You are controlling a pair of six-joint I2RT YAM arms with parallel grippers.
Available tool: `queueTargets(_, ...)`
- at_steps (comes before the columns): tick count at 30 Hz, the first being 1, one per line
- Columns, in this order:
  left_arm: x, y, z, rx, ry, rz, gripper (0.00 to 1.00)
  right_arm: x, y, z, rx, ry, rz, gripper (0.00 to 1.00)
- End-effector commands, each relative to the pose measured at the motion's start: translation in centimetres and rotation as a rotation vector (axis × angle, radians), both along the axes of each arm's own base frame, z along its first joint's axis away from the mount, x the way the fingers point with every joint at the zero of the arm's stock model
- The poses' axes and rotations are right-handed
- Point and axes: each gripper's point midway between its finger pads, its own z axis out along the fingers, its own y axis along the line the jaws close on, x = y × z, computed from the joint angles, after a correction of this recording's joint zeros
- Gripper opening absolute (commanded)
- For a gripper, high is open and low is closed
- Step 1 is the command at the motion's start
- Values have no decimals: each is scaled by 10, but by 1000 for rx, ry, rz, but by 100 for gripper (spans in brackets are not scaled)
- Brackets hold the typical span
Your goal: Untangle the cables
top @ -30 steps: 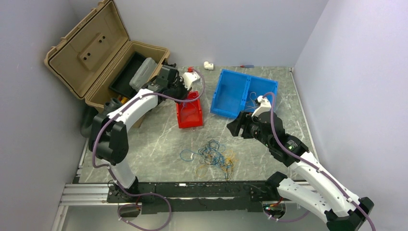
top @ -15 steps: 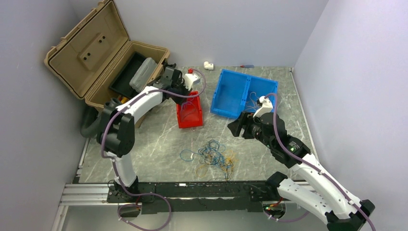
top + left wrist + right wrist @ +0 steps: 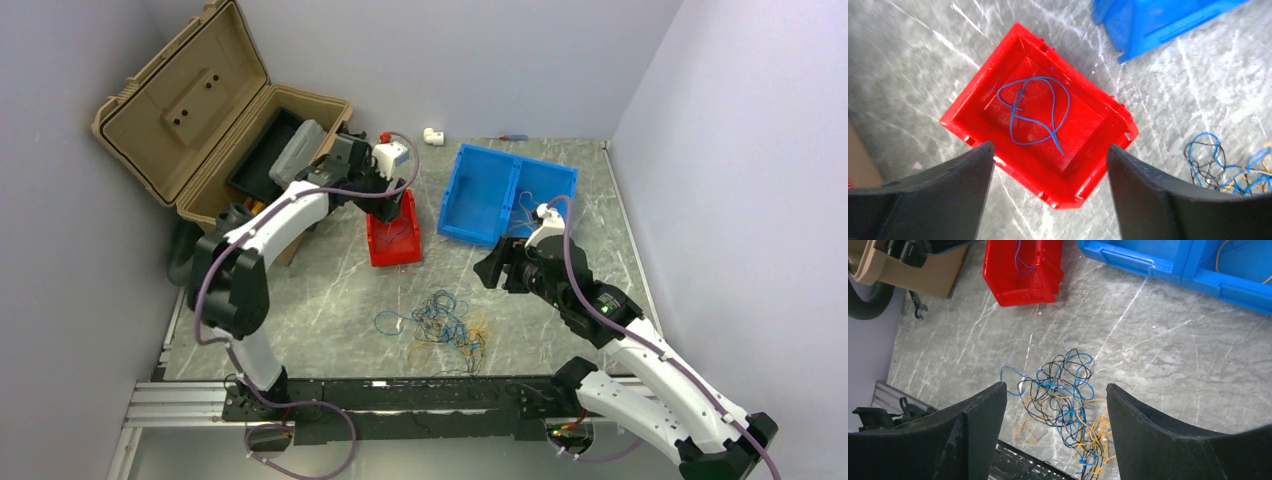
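Observation:
A tangle of blue, black and yellow-orange cables (image 3: pixel 445 325) lies on the marble table near its front edge, and shows in the right wrist view as a loose tangle (image 3: pixel 1068 390). One blue cable (image 3: pixel 1035 110) lies loose inside the red bin (image 3: pixel 973 135). My left gripper (image 3: pixel 1049 146) hangs open above that bin's back end with nothing between its fingers; in the top view it (image 3: pixel 388 205) is over the red bin (image 3: pixel 380 250). My right gripper (image 3: pixel 1055 385) is open and empty, above and behind the tangle (image 3: pixel 490 270).
A blue two-part bin (image 3: pixel 470 180) stands right of the red one, with thin cables in its right part (image 3: pixel 1220 255). An open tan toolbox (image 3: pixel 200 110) sits at the back left. A white fitting (image 3: pixel 432 135) and a red-handled tool (image 3: pixel 515 137) lie by the back wall.
My left gripper was shut and now stands open over the red bin, where the blue cable lies free. Its wrist shifted slightly. The right arm has barely moved.

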Motion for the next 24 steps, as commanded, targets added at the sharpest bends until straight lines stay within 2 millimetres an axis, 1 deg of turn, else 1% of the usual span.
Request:
queueTargets(1,-24,-17,70,-169,-103,-12,97,-2,-6,-8,-3,22,-34,77)
queueTargets(3,-38,-20,83,-220,-122,-10,99,-4,-7,-13,-4,29,-35,78)
queueTargets(6,-52,-11,98,-309,-146,93,99,-6,-10,-19,-19,45,-37,82)
queueTargets(7,-59,-7,107,-352,-171,114,99,-7,-12,-22,-28,51,-41,85)
queueTargets(10,-72,16,112,-440,-209,279,99,-10,-19,-32,-57,75,-64,91)
queueTargets(11,-76,27,113,-457,-223,342,99,-12,-21,-36,-66,83,-67,92)
queueTargets(13,-89,39,117,-491,-227,398,99,-15,-23,-43,-71,97,-70,92)
queueTargets(14,-96,46,117,-509,-223,435,99,-16,-23,-46,-70,104,-70,92)
queueTargets(16,-107,57,109,-552,-174,538,99,-18,-24,-52,-66,116,-71,92)
queueTargets(17,-114,58,102,-557,-156,534,99,-19,-23,-55,-65,120,-72,91)
queueTargets(20,-129,49,99,-582,-119,453,99,-19,-21,-60,-52,128,-64,91)
queueTargets(22,-136,46,88,-568,-57,449,99,-20,-18,-61,-42,132,-57,91)
queueTargets(24,-144,39,78,-562,2,421,99,-20,-17,-64,-39,139,-58,91)
